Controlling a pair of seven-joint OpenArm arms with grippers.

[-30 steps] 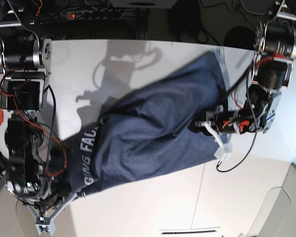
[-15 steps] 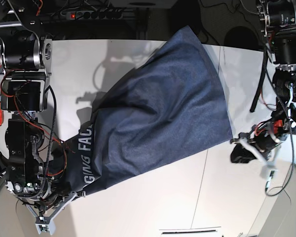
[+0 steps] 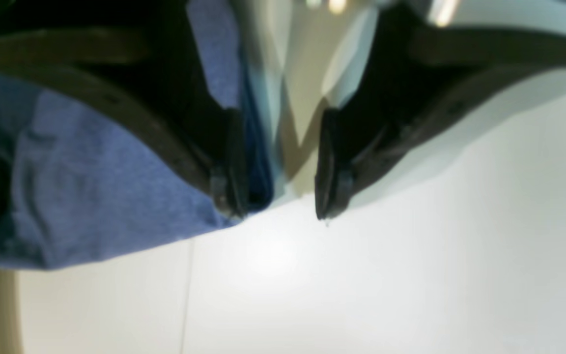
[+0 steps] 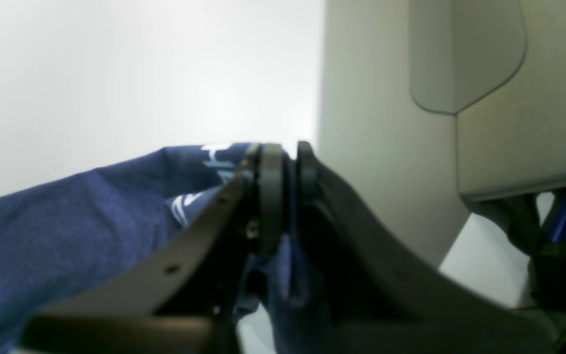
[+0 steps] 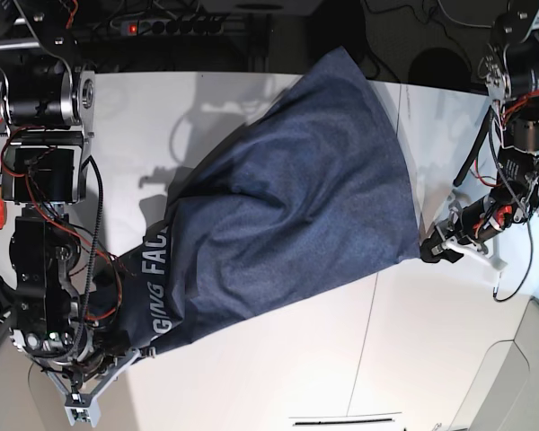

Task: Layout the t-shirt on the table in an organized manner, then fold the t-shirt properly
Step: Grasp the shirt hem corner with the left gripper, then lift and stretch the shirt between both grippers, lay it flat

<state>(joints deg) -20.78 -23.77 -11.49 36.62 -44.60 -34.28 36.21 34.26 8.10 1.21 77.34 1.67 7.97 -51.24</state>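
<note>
Half the layout was done: t-shirt (image 5: pixel 287 206) spread on counter (image 5: pixel 278 377), unfolded; right tool (image 4: pixel 283 162) clamped its lettered edge, left tool (image 3: pixel 278 196) parted, empty

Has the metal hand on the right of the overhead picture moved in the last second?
Yes. The left hand slid off the dark navy-blue cotton t-shirt, toward the white table's right edge.

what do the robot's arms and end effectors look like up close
Both arms are bare black and silver metal, with chunky motor housings and loose red and black cables. The left end effector has dark curved fingers with flat pads. The right end effector has the same dark fingers, dotted with small screw holes.
</note>
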